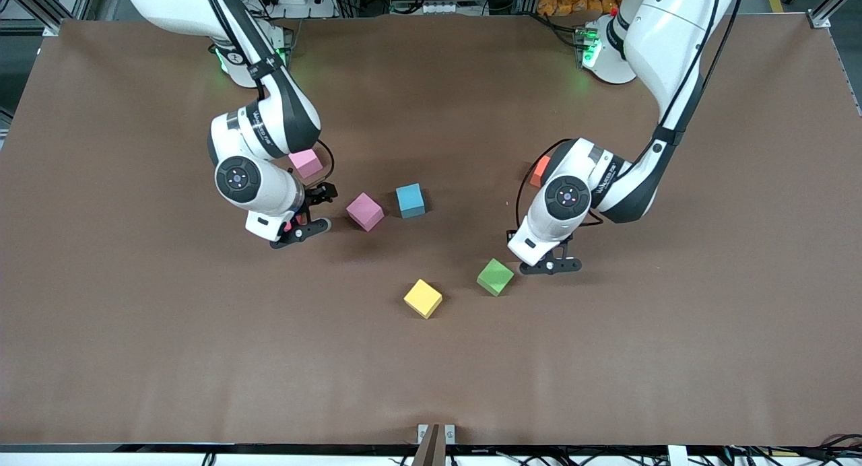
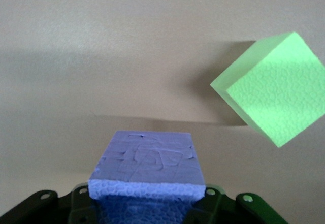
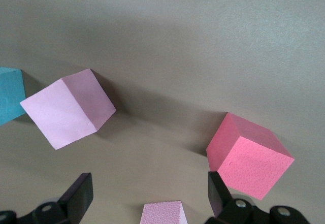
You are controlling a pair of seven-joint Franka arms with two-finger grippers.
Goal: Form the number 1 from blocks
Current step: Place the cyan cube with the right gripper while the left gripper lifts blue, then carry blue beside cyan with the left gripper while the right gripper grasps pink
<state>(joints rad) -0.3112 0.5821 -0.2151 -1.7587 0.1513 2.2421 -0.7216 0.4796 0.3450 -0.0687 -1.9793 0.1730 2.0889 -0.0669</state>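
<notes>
Brown surface (image 1: 431,372) is carrying loose, scattered blocks, none touching. Left claw (image 1: 549,264) is gripping a purple block (image 2: 147,165), which its own arm is hiding in the front view; a green block (image 1: 495,277) is lying just beside it, a yellow one (image 1: 423,298) near. An orange block (image 1: 540,171) is peeking out, mostly covered by the left arm. Right claw (image 1: 301,229) is hanging open; a magenta block (image 1: 365,211) and a teal one (image 1: 410,200) are sitting beside it. Its arm is partly covering a pink block (image 1: 305,163).

I see two glossy white arms with black joint bands, round dark caps on the wrists, thin black cables looping alongside, green lights at both bases, black gripper hardware
</notes>
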